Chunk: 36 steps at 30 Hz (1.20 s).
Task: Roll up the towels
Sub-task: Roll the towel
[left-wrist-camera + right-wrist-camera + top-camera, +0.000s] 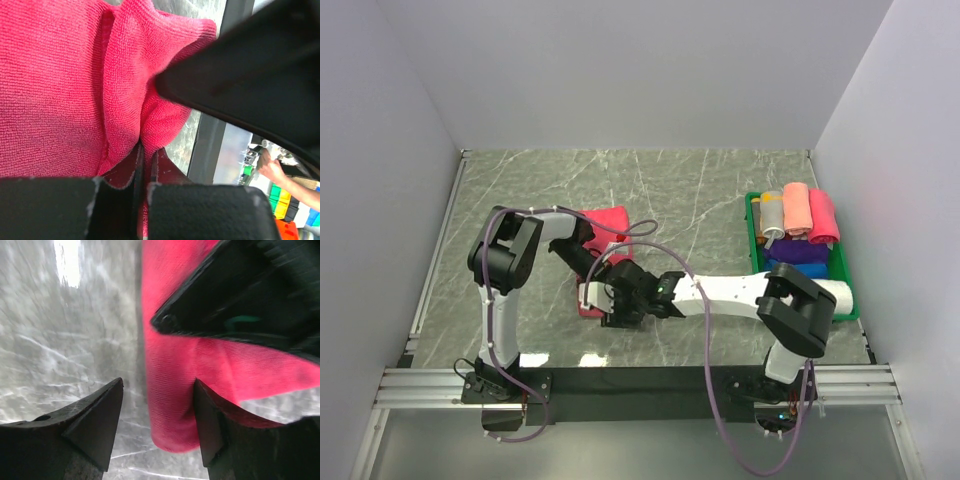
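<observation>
The desk [700, 200] is a grey-green marbled slab run through with pale veins, closed in on three sides by plain, unmarked panels: a back wall [640, 70], a left wall [370, 200] and a right wall [910, 150] (all a soft off-white). An aluminium rail [430, 385] crosses the near edge, with glossy grey floor [650, 450] below. Overhead light throws a bright glare [67, 262] on the stone
</observation>
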Motion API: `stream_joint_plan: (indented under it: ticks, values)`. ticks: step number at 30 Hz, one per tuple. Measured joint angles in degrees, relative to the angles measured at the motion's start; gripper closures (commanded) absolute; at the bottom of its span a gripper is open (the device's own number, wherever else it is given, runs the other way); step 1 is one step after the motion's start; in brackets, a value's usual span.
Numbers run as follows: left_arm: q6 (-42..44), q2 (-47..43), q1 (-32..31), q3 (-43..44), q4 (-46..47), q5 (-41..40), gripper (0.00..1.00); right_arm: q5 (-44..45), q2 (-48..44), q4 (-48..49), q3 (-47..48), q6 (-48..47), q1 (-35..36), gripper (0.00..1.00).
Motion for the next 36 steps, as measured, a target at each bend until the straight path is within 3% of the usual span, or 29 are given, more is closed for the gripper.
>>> stream_joint_plan:
  ticks: [2, 5, 6, 9, 11, 12, 19, 25, 28, 32, 36]
  values:
    - [-0.2, 0.4, 0.1, 0.3, -0.3, 0.2, 0.97, 0.0, 1.2, 0.3, -0.8, -0.7, 0.0, 0.43]
    - [-0.5, 0.8, 0.4, 0.4, -0.6, 0.7, 0.97, 0.5, 3.4, 1.0, -0.8, -1.8, 0.0, 0.68]
    - [-0.5, 0.8, 0.5, 0.3, -0.5, 0.8, 0.97, 1.1, 3.8, 1.3, -0.4, -2.2, -0.2, 0.82]
    - [-0.6, 0.7, 0.8, -0.1, -0.2, 1.2, 0.89, 0.6, 4.3, 0.5, 0.9, -2.2, -1.0, 1.00]
    - [-0.8, 0.0, 1.3, -1.1, 0.7, 1.5, 0.84, -1.4, 5.0, -1.7, 2.5, -1.7, -2.1, 1.00]
    - [-0.9, -0.7, 1.7, -1.7, 1.2, 1.5, 0.76, -3.0, 5.6, -3.2, 3.7, -1.4, -2.8, 1.00]
    - [-1.8, -10.6, 7.4, -7.3, 6.1, 0.3, 0.58, -17.1, 8.5, -11.0, 9.9, 1.7, -8.9, 1.00]
    - [-0.8, -18.8, 18.4, -7.6, 5.8, -1.7, 0.53, -26.8, 12.9, -22.8, 15.5, 3.0, -11.3, 1.00]
    - [0.2, -23.1, 24.8, -8.0, 5.5, -2.1, 0.47, -32.3, 17.9, -28.7, 20.9, 3.7, -13.0, 1.00]
    - [2.3, -35.1, 27.8, -13.2, 6.1, -5.2, 0.43, -39.2, 25.3, -36.8, 28.5, 4.3, -15.8, 1.00]
    - [3.7, -53.4, 24.2, -21.7, 9.0, -10.7, 0.39, -45.0, 32.2, -44.6, 35.6, 4.4, -17.9, 1.00]
